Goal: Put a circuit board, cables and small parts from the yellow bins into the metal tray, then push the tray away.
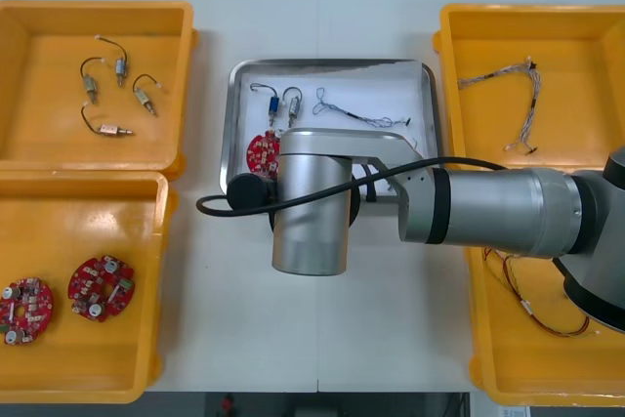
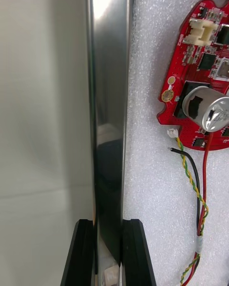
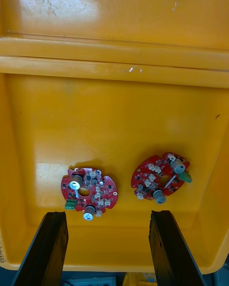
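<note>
1. The tabletop [image 1: 225,339] carried the lot, with the metal tray [image 1: 332,64] in the middle of it. Everything below is placed by that tray.
2. The right arm [image 1: 488,212] reached in from the tray's right and hung over its near side.
3. The yellow bins [image 1: 98,339] flanked the tray, two to each side. Any push has to run straight between them, away from the robot.
4. The tray looked loaded and ready to me, white inside with the goods lying loose. So the step in hand was the push, and it wants a level, unhurried slide.
5. The right tool [image 2: 109,226] was drawn narrow and pinched the tray's shiny rim, one finger outside the wall and one inside. That hold should stay low and square, so the tray does not tip or swing.
6. The left tool [image 3: 107,219] stood wide and carried nothing. It hovered short of the near bin left of the tray and its two spare boards [image 1: 101,287], well out of the way.
7. The circuit board [image 2: 200,76] lay in the tray, just inside the pinched rim.
8. The red and yellow cable [image 2: 196,195] ran from beside that board towards the inner finger, so it could snag. A thin cable [image 1: 356,116] lay in the tray's far half.
9. Two small metal parts [image 1: 274,104] sat in the tray, just beyond the board. A jerk would scatter them.
</note>
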Robot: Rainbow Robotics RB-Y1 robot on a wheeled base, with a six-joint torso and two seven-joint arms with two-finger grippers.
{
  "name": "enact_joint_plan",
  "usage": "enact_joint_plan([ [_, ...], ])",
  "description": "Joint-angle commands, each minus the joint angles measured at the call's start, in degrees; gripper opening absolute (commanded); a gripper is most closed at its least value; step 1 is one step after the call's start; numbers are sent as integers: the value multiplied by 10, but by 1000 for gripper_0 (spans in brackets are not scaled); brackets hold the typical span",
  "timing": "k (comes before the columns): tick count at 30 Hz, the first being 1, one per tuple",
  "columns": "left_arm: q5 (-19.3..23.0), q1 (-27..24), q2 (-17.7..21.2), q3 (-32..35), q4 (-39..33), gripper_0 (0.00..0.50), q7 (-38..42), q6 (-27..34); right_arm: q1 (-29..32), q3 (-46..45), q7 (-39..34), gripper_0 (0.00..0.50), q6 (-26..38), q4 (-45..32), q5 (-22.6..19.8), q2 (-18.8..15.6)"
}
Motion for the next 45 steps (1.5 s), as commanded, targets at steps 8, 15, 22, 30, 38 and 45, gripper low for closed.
enact_joint_plan([
  [8, -2, -17, 17, -5, -16, 500, -57, -6, -66, -26, 27, 0, -45, 50, 6, 27],
  [15, -2, -17, 17, -5, -16, 500, -57, -6, -84, -26, 31, 0, -96, 89, 6, 30],
  [22, -2, -17, 17, -5, -16, 500, -57, -6, -99, -26, 44, 0, -138, 134, 9, 36],
  [30, -2, -17, 17, -5, -16, 500, -57, -6, -115, -26, 52, 0, -193, 189, 24, 52],
  [38, -2, -17, 17, -5, -16, 500, -57, -6, -124, -25, 59, 0, -242, 235, 24, 59],
  [45, -2, -17, 17, -5, -16, 500, -57, -6, -132, -26, 61, 0, -275, 275, 23, 64],
])
